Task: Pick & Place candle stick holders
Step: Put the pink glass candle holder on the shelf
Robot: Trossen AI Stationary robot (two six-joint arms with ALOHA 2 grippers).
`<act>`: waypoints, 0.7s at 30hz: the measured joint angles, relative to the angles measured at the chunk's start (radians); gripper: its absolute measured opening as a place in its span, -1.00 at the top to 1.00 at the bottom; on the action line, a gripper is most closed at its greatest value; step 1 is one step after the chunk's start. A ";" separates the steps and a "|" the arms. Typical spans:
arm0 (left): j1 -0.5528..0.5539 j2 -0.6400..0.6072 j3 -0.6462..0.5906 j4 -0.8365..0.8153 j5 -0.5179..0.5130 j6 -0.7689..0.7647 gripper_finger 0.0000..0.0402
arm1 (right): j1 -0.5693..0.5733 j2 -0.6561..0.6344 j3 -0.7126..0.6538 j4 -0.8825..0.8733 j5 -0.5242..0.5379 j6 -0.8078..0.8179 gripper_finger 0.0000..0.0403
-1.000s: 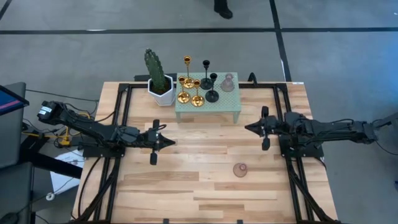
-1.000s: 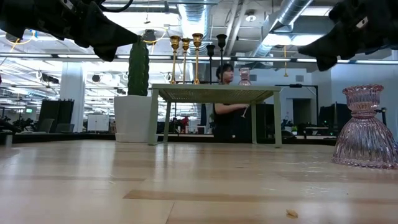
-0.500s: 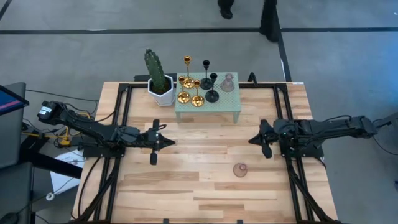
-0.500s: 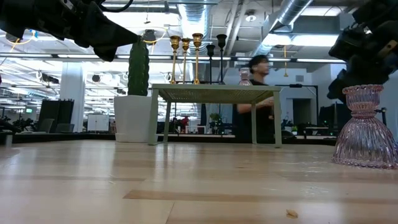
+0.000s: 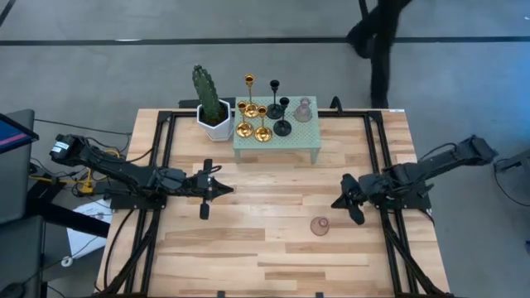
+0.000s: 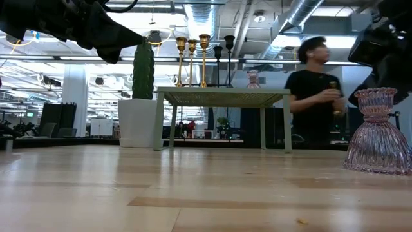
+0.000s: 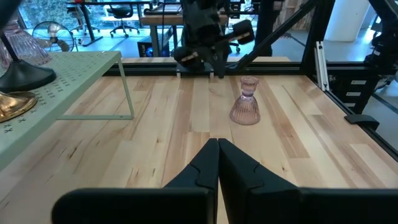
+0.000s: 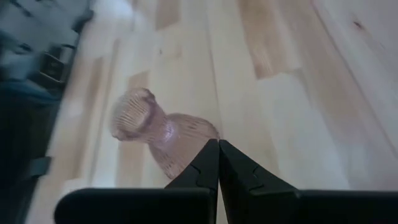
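Pink ribbed glass candle stick holder is standing upright on the wooden surface; right tool, fingers pressed together and empty, is hovering near it; left tool, likewise closed and empty, is waiting well apart.

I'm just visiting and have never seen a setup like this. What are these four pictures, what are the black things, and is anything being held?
The black things are two robot arms, each ending in gripping jaws. One picture looks straight down, one looks level across the table, and two come from cameras on the arms' wrists.

The left gripper waits shut and empty. The right gripper, also shut, points at a ribbed pink glass candle holder standing alone on the wooden table.

A small green stand carries more candle holders, beside a green cactus in a white pot. Nothing is held.
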 joint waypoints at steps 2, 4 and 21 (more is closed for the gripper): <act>0.000 0.000 0.000 0.000 0.000 0.000 0.96 | 0.058 0.028 0.000 0.005 0.073 0.035 1.00; 0.000 0.000 0.000 0.000 0.000 0.000 0.96 | 0.119 0.051 0.000 0.026 0.128 0.067 1.00; 0.000 0.000 0.000 0.000 0.000 0.000 0.96 | 0.485 0.251 0.037 0.136 0.450 0.341 1.00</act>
